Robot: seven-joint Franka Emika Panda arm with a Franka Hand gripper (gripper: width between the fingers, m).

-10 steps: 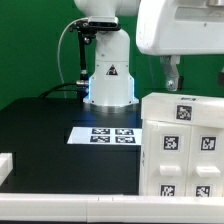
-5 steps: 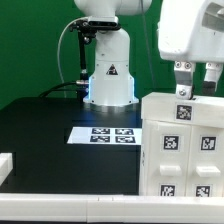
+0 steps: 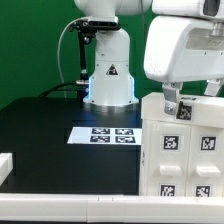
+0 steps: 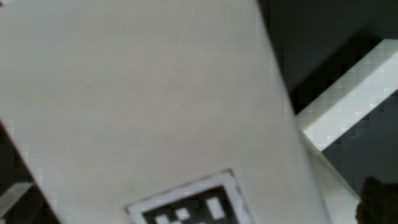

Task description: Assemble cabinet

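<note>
- Where the exterior view reached nearest, a pale ledge (image 3: 60, 209) ran along the front of the table (image 3: 40, 125), with a small white block (image 3: 4, 166) at the exterior view's left edge
- on the exterior view's right stood the cabinet (image 3: 183, 150), a matte white box with square black-and-white tags on its front and top; it rested on the black table
- just above the cabinet's top hung the end effector (image 3: 192, 97), its jaws spread wide and holding nothing; one grey fingertip (image 3: 171, 104) hung down across the top edge, and whether it touched could not be told
- in the wrist view a broad white panel of the cabinet (image 4: 151, 110) filled most of the picture, a tag partly shown at its edge; black table lay beside it
- farther back the marker board (image 3: 105, 134) lay flat on the table, just beside the cabinet
- behind it rose the robot's white base (image 3: 108, 80) with a black cable (image 3: 66, 50), against a green backdrop (image 3: 30, 40).
</note>
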